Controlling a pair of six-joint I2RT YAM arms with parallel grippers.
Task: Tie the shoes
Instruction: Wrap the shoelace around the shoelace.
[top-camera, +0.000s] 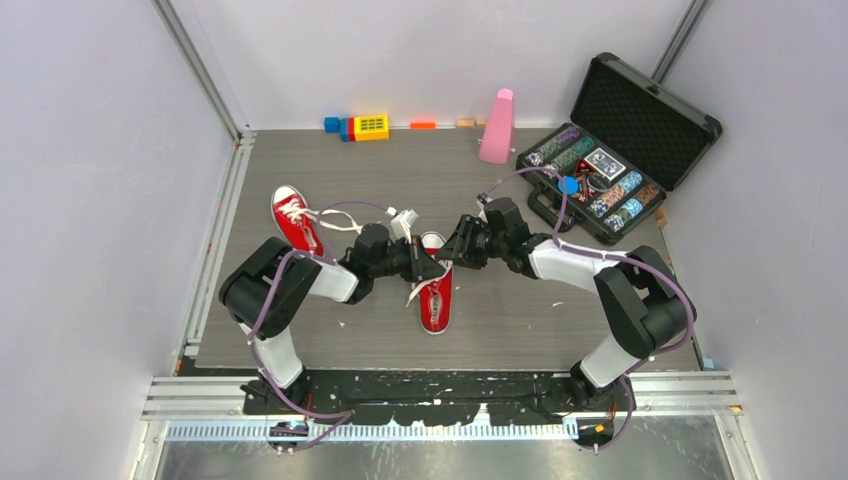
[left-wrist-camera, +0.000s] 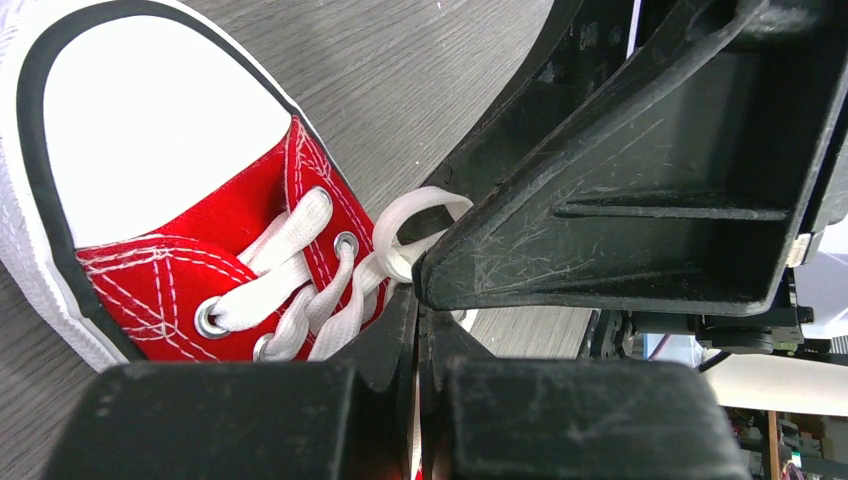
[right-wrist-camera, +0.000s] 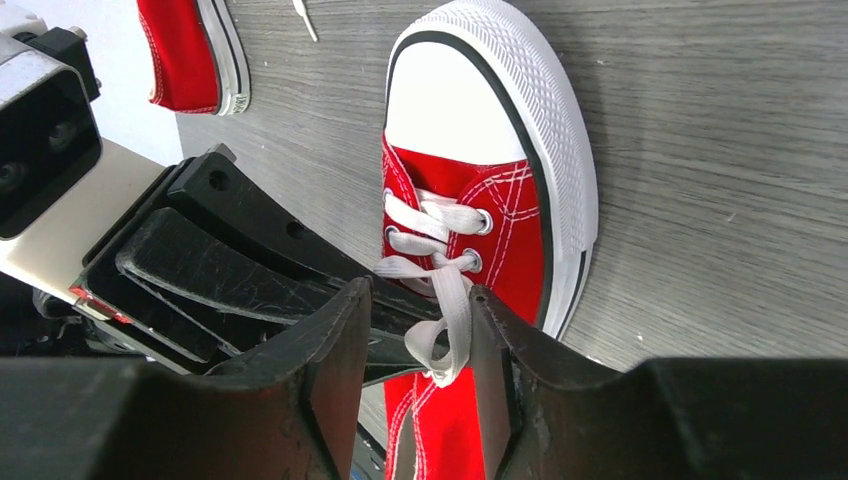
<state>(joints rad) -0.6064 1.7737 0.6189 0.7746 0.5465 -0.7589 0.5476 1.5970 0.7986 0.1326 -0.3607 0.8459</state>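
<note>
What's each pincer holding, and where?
Left pincer pinches the lace of the middle shoe near its eyelets. Right pincer is open around a lace loop, unclamped.

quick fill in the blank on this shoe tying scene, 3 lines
1. The left claw and right claw meet over one shoe; the other shoe lies to its ___.
2. The laces are ___ in colour.
3. The case at the far right has its lid ___.

Missing words: left; white; open
</note>
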